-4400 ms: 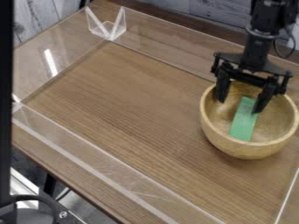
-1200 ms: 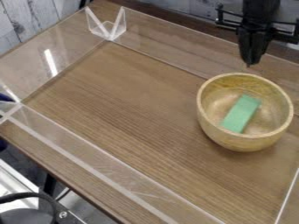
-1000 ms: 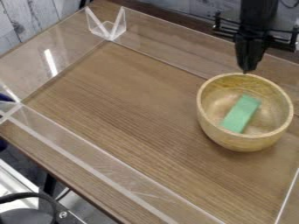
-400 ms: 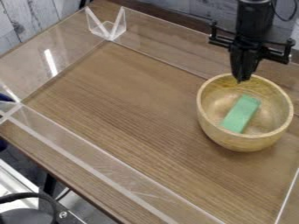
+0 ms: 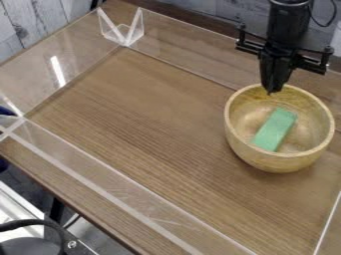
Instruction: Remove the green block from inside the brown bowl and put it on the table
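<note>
Table [image 5: 147, 129]: brown wood-grain top, ringed by low clear acrylic walls [image 5: 80, 164]; the nearest wall runs along the front edge. Broad bare area lies left of the bowl, suitable for set-down.

Brown bowl [image 5: 253, 149]: round, light tan, thick rim, standing on the table at the right.

Green block [image 5: 277, 129]: flat bar lying inside the bowl, long axis running up the inner slope, upper end toward the far rim. Not held, nothing touching it.

Gripper [image 5: 276, 88]: black, pointing straight down, fingers pressed together and empty, tips hanging at the bowl's far rim, above and beyond the block.

Risks, as judged:
- Descending with fingers together would push the block rather than straddle it; it may slide along the smooth curve.
- Tip sits close to the far rim; a descent there may strike the rim and shove or tip the bowl.
- Block rests tilted on the slope; a pinch across the wrong faces may squirt it out.
- A lift dragging the rim may carry the bowl along.

Acrylic bracket [image 5: 120, 28]: far left corner, well apart, no hazard.
</note>
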Controlling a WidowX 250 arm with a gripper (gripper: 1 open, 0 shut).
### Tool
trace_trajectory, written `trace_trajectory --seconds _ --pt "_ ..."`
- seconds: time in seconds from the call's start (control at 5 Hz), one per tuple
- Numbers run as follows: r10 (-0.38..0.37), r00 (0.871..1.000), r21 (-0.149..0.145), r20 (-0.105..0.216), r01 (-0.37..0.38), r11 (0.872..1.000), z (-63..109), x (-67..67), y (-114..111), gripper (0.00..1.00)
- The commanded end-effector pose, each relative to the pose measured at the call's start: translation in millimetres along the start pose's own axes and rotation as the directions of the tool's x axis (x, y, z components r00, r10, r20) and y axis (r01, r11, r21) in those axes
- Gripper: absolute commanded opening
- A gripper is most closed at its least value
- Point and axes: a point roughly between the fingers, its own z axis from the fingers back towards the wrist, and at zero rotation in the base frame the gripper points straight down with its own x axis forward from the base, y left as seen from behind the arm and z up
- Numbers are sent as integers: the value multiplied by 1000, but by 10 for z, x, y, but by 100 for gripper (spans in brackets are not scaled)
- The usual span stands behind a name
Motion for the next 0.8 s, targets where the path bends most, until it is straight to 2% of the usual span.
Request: trace_trajectory --seconds 0.0,0.2,0.6 --pt "-31 998 -9 49 32 999 139 111 -40 0" --pt "-52 997 -15 60 53 998 207 149 -46 0" --pt "-36 996 -49 77 40 998 254 66 -60 0"
